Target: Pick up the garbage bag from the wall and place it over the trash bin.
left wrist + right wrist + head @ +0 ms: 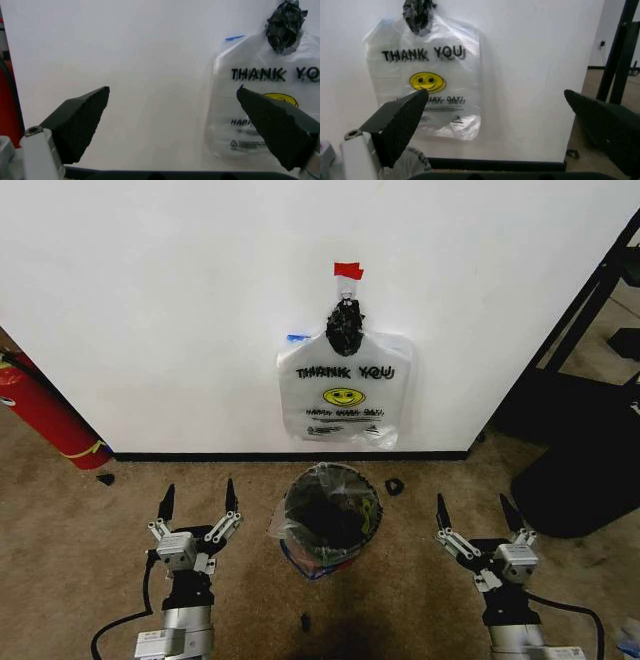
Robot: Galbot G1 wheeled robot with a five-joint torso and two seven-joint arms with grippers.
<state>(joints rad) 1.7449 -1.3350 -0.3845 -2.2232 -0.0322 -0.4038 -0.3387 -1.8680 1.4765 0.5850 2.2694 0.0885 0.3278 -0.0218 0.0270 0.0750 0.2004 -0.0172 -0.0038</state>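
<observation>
The garbage bag (345, 395) hangs flat on the white wall from a hook under a red tape tab, its handles bunched in black tape; it bears black "THANK YOU" print and a yellow smiley. The left wrist view catches it too, garbage bag (257, 105), as does the right wrist view, garbage bag (432, 78). On the carpet right below stands the trash bin (331, 514), round and black, lined with a plastic bag. My left gripper (199, 502) is open, raised and left of the bin. Right of the bin, my right gripper (477, 514) is open too. Both hold nothing.
A red fire extinguisher (45, 415) leans at the left wall. A black frame and dark base (580, 440) stand at the right. Small black bits (394, 486) lie on the carpet near the bin. A black baseboard runs along the wall's foot.
</observation>
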